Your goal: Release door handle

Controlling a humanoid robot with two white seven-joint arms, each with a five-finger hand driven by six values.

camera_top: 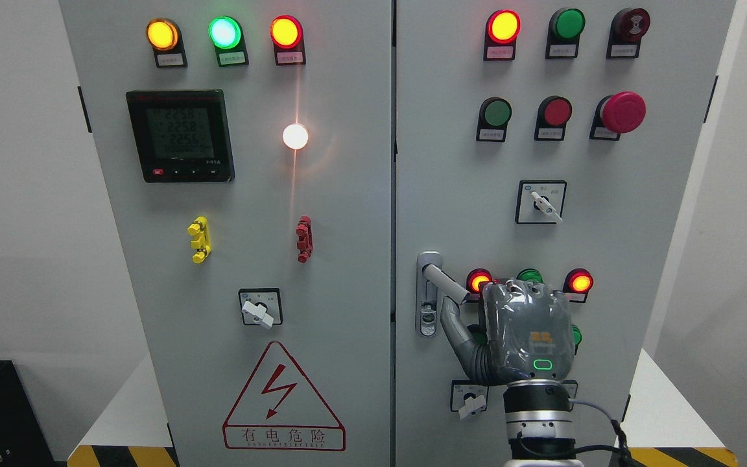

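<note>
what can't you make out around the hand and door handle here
Head view only:
- Whether the right hand grips the handle: its back hides the fingers.
- Green buttons behind the hand, mostly covered.
- Small button labels: too small to read.
- Left hand: out of frame.

Grey glossy right hand point(521, 334), glowing green ring, silver wrist, black cable.

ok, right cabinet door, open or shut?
Shut: grey right cabinet door sits flush with the left door along the centre seam.

Two doors point(231, 259), three selector switches point(541, 202)
</note>
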